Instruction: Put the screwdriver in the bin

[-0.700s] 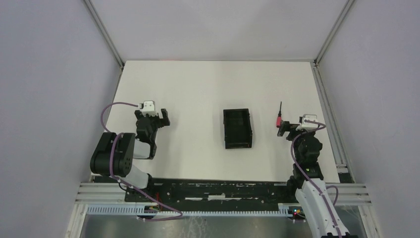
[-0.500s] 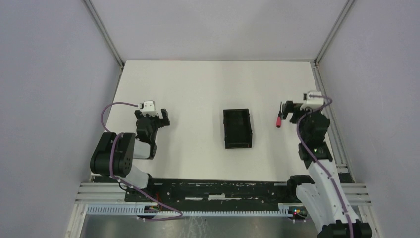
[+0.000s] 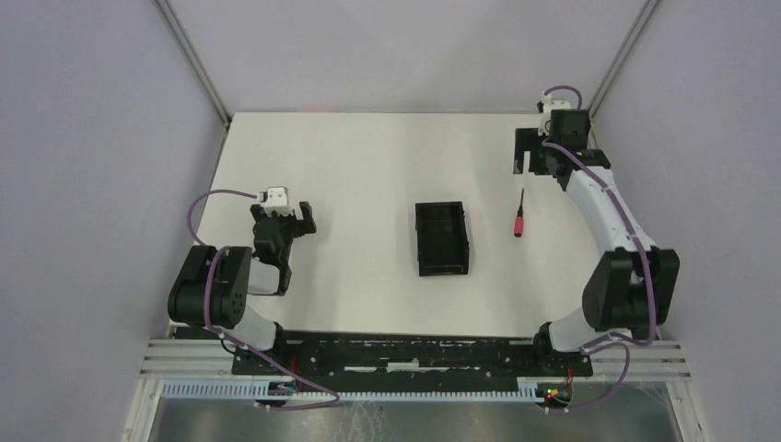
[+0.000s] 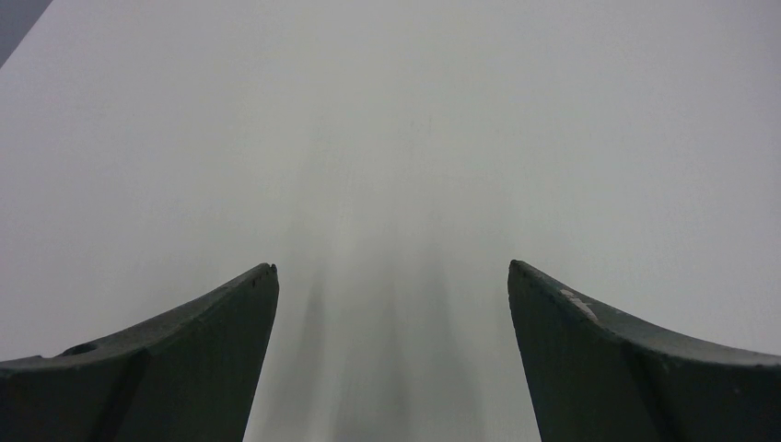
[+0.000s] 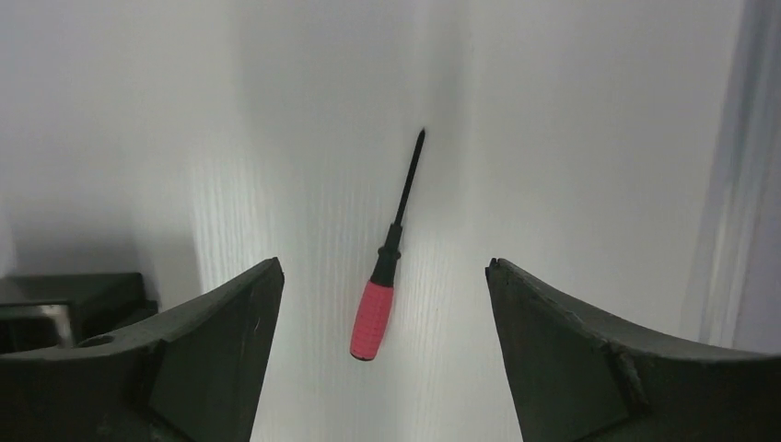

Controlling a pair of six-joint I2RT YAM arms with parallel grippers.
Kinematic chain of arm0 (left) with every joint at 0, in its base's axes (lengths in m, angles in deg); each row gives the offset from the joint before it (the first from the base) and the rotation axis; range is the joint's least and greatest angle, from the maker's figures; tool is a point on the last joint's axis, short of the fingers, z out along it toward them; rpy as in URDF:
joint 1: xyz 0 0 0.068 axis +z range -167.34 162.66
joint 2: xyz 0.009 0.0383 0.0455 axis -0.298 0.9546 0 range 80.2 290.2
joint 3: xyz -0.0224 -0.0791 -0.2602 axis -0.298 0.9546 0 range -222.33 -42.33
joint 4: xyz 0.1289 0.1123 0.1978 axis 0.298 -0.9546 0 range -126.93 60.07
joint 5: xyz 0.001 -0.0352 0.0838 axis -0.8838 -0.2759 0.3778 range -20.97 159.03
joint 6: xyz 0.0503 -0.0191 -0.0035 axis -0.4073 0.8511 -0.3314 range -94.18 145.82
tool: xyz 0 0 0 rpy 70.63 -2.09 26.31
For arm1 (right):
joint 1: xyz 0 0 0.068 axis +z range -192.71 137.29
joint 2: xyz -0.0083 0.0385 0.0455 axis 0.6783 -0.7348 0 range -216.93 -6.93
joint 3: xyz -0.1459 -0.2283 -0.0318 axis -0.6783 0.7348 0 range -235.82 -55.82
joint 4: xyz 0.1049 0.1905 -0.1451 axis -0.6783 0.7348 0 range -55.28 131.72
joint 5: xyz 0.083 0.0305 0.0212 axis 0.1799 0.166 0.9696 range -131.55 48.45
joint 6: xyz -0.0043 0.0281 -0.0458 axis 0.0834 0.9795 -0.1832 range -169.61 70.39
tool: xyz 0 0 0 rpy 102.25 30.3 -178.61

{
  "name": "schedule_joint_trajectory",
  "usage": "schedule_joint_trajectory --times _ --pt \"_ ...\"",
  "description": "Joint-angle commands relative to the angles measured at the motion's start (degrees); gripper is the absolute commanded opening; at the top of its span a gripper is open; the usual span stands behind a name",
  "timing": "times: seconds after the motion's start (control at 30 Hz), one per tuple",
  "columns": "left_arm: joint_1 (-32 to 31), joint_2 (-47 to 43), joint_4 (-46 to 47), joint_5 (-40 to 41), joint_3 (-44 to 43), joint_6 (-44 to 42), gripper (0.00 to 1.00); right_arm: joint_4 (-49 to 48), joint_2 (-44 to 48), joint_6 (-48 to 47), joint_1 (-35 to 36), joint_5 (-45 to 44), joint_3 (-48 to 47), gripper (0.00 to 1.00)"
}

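- The bin (image 3: 420,241) is sitting open-top near the middle of the white surface (image 3: 368,166), long side running away from the arm bases. It's black, with low walls.
- Inside it I'm only seeing its own dark floor, and the screwdriver (image 3: 519,215) is lying outside it on the surface, off to the bin's right with a clear gap between them.
- The screwdriver is looking tiny, a lot shorter than the bin. It has a red handle, then a short black collar, then a thin black shaft.
- It's lying flat, handle pointing toward the bases and tip pointing toward the far edge, leaning slightly right.
- The right tool (image 5: 383,263) is hanging out by the far right corner of the surface, past the screwdriver's tip. Its fingers are spread wide and gripping nothing. In the right wrist view the screwdriver is showing in the gap between them but not touching either one, and a corner of the bin is peeking in at lower left.
- The left tool (image 4: 392,266) is parked on the left side, well apart from the bin, fingers also spread and gripping nothing.
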Motion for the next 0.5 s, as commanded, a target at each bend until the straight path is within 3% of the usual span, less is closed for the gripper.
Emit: schedule_joint_trajectory --times 0.0,0.27,0.3,0.47 --pt "0.3 -0.4 1.87 -0.28 -0.85 -1.01 1.0 7.51 -8.07 -1.16 -0.33 2.38 0.08 0.85" --pt "0.29 -0.36 1.87 -0.31 -0.85 -1.01 1.0 2.04 -16.45 0.03 -0.39 -0.95 5.73 0.64" --pt "0.28 -0.35 1.87 -0.32 -0.85 -1.01 1.0 1.88 -17.18 0.02 -0.4 -1.0 5.85 0.58" --pt "0.3 -0.36 1.87 -0.35 -0.85 -0.99 1.0 3.87 -18.5 -0.78 -0.59 0.88 4.14 0.05"
